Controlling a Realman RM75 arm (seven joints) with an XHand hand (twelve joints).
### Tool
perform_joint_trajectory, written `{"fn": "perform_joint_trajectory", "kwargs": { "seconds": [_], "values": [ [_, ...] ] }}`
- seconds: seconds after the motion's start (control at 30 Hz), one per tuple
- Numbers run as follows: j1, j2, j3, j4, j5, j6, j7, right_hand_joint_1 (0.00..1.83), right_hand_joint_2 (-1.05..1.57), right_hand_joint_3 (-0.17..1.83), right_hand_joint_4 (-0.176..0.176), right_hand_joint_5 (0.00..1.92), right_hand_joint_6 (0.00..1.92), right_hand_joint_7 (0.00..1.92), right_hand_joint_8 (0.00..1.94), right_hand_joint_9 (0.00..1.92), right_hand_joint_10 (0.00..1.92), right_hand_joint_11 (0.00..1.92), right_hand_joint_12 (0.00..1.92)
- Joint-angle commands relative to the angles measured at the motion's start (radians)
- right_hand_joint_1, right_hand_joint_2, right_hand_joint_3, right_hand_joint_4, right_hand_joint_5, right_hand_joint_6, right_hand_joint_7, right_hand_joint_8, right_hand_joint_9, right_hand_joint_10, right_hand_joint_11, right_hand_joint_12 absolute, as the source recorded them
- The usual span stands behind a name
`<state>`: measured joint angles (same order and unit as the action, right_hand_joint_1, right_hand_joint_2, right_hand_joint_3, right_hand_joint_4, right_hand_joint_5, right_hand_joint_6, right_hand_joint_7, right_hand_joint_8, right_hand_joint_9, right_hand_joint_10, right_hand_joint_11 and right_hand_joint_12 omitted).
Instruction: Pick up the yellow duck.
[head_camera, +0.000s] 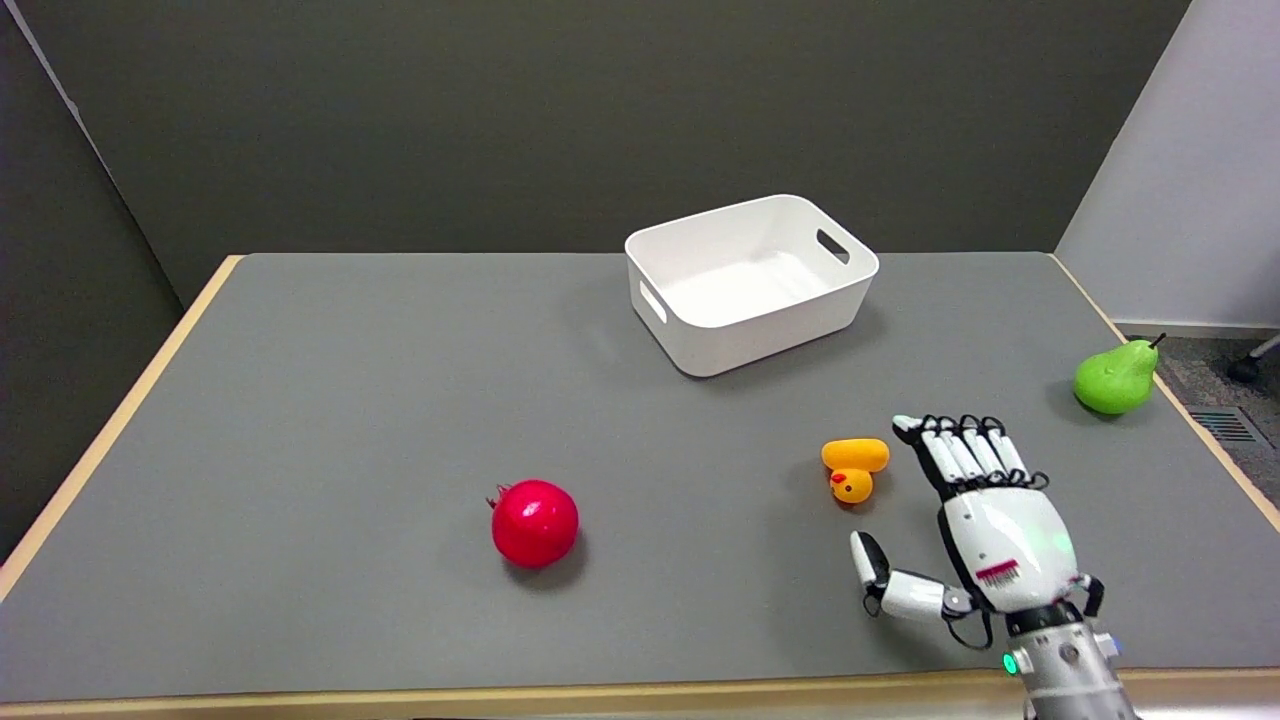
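The yellow duck (854, 468) lies on the grey table (350, 420), right of centre, with its small head toward the near edge. My right hand (975, 520) hovers just right of the duck, back facing up, fingers stretched forward and thumb spread out to the left. It holds nothing and a small gap separates its fingertips (908, 427) from the duck.
A white bin (750, 282) stands behind the duck, toward the far edge. A red pomegranate (535, 523) sits left of the duck. A green pear (1116, 376) lies near the table's right edge, behind my hand.
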<state>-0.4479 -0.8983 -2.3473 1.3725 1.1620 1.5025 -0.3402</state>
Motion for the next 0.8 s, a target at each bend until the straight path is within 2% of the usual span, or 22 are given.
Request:
{"fn": "perform_joint_trajectory", "kwargs": {
  "seconds": [0.03, 0.43, 0.8],
  "values": [
    [0.073, 0.141, 0.114, 0.086, 0.247, -0.327, -0.114, 0.53, 0.57, 0.94, -0.066, 0.18, 0.45, 0.24, 0.47, 0.11, 0.75, 0.0, 1.1],
    [0.078, 0.132, 0.14, 0.089, 0.265, -0.4, -0.118, 0.53, 0.58, 0.94, -0.067, 0.17, 0.44, 0.23, 0.46, 0.1, 0.75, 0.0, 1.1],
    [0.093, 0.101, 0.133, 0.089, 0.219, -0.473, -0.111, 0.53, 0.58, 0.94, -0.068, 0.17, 0.44, 0.22, 0.46, 0.1, 0.75, 0.0, 1.09]
  ]
}}
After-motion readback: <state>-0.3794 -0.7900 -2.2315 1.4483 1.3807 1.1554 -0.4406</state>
